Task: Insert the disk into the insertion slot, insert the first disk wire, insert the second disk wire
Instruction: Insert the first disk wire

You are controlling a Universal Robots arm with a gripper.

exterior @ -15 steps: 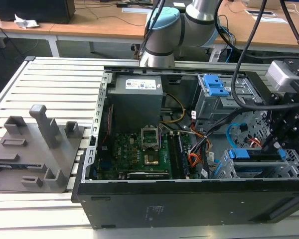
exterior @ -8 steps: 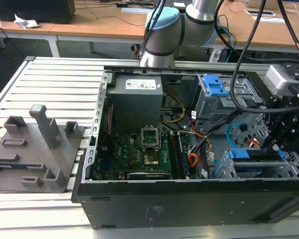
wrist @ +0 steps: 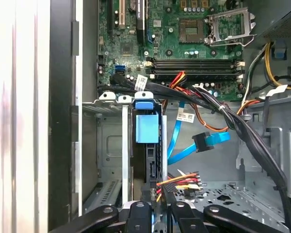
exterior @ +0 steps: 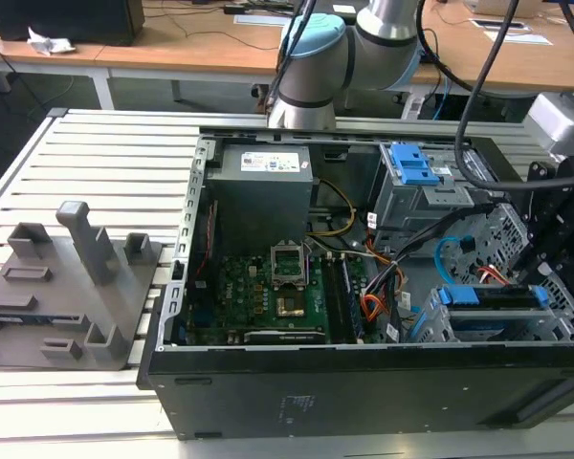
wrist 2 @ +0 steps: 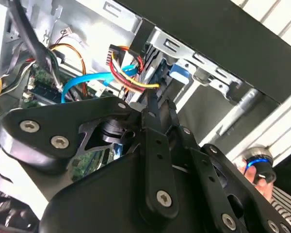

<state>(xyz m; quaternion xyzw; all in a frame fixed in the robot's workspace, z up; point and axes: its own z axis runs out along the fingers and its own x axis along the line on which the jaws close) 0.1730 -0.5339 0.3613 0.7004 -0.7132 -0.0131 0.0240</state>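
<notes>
The disk (exterior: 488, 296), in its bright blue caddy (wrist: 146, 128), sits inside the insertion slot (wrist: 109, 145) of the grey perforated cage (exterior: 566, 304) at the exterior view's lower right. My gripper (wrist: 157, 209) hangs at the disk's open end. Its fingers (wrist 2: 150, 104) are part open at the black plug of the first disk wire (wrist: 180, 178), a red-orange lead running with yellow and black strands (wrist 2: 128, 80). That plug sits against the disk's end. The second disk wire (wrist: 209, 141), flat and light blue, curves beside it (exterior: 447, 253) with its plug hanging free.
A thick black cable bundle (wrist: 233, 121) crosses just above the cage. The taller cage with a blue latch (exterior: 411, 167), the power supply (exterior: 263, 186) and the motherboard (exterior: 268, 287) take up the case. A grey fixture (exterior: 67, 287) lies on the slatted table outside.
</notes>
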